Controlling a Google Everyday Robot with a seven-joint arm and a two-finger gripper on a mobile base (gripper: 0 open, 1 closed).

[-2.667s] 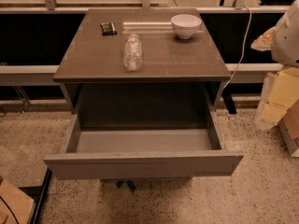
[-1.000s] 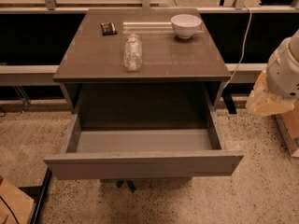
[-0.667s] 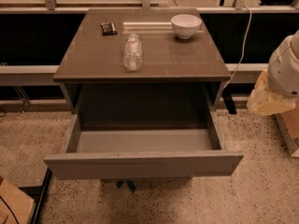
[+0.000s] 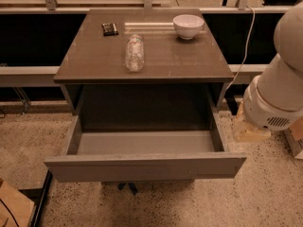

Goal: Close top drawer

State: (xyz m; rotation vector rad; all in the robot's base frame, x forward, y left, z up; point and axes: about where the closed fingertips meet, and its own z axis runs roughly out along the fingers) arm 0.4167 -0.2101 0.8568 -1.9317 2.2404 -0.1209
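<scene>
The top drawer (image 4: 144,165) is a wide, shallow grey box with a plain flat front. It stands pulled far out from under the brown tabletop (image 4: 94,56), and its inside looks empty. My white arm (image 4: 279,89) comes in from the right edge. My gripper (image 4: 248,129) is the pale end of the arm. It hangs just right of the drawer's right side wall, near its front corner and a little above the front panel.
On the tabletop stand a white bowl (image 4: 188,25) at the back right, a clear plastic bottle (image 4: 134,53) in the middle and a small dark object (image 4: 110,29) at the back left. A white cable (image 4: 244,46) hangs at the right. The floor is speckled.
My arm has come down and to the left, from the right edge toward the drawer's right side. The drawer has not moved.
</scene>
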